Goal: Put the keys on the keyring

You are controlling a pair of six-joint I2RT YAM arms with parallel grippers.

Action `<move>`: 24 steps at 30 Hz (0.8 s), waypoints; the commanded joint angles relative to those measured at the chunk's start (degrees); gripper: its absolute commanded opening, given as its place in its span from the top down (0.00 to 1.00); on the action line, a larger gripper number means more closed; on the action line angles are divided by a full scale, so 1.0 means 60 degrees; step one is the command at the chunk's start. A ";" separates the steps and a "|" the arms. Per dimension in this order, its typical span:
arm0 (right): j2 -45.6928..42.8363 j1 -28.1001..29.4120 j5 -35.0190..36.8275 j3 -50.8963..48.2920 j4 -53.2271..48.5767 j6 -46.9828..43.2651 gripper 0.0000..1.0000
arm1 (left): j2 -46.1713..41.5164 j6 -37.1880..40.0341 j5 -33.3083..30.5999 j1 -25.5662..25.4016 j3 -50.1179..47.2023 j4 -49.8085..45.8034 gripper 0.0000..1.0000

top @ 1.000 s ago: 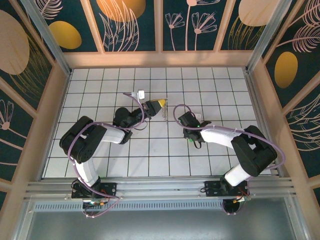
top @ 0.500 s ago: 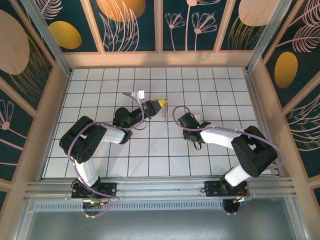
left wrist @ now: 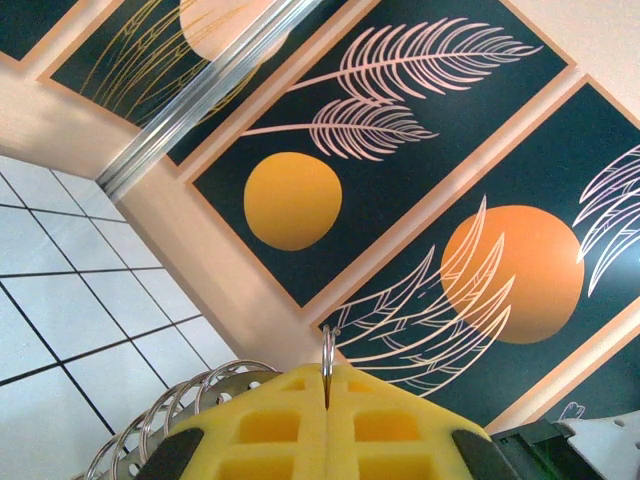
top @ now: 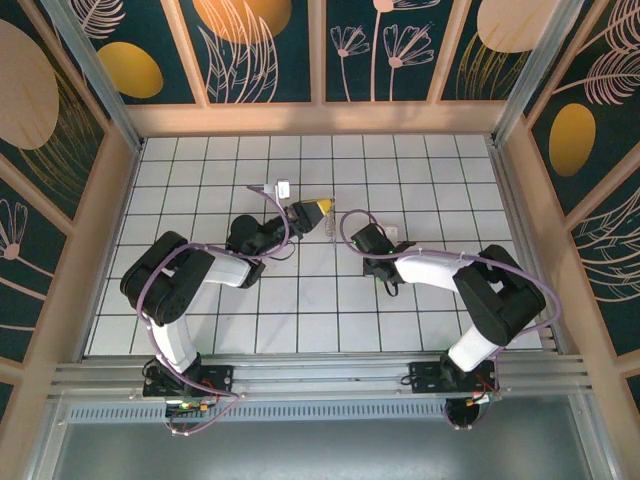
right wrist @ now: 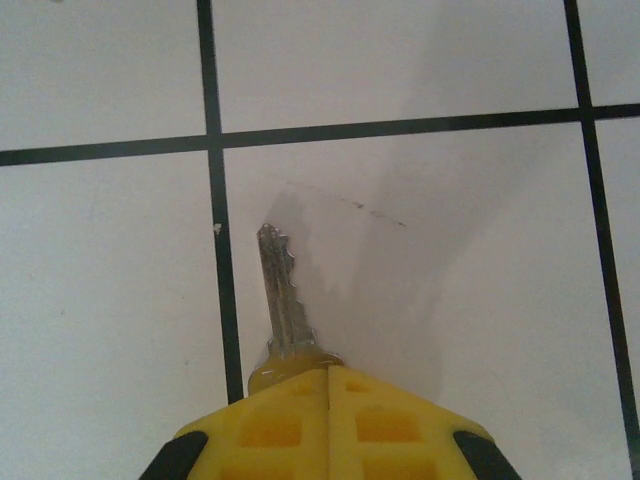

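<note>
Head of key (right wrist: 283, 298) partly hidden under yellow pads of right gripper (right wrist: 328, 376); pads pressed together over it, only toothed blade and part of head showing. Cannot tell if blade tip touches white tile (right wrist: 110, 320). Blade's long axis runs straight out from gripper, tip leaning slightly left, near black grout line (right wrist: 222, 290). Left gripper (left wrist: 327, 378) pinched tight on keyring (left wrist: 327, 350), seen edge-on as thin upright sliver, rest of loop hidden by pads. Metal coil (left wrist: 170, 420) at lower left, partly cropped
</note>
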 commanded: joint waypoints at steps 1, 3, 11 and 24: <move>-0.0014 0.0044 -0.0314 -0.0004 -0.0285 -0.0097 1.00 | 0.0020 -0.0121 0.0100 0.0053 0.0238 0.0742 1.00; -0.0249 0.0044 -0.0511 -0.0033 -0.0222 -0.0036 1.00 | 0.0013 -0.0121 0.0117 0.0061 0.0225 0.0727 1.00; -0.1448 -0.0115 -0.2468 -0.0346 0.0953 0.0535 1.00 | -0.0034 -0.0104 0.0124 0.0054 0.0223 0.0651 1.00; -0.1624 -0.0190 -0.1504 -0.0629 -0.0046 0.1316 0.50 | -0.0166 -0.0026 0.0154 0.0053 0.0283 0.0490 1.00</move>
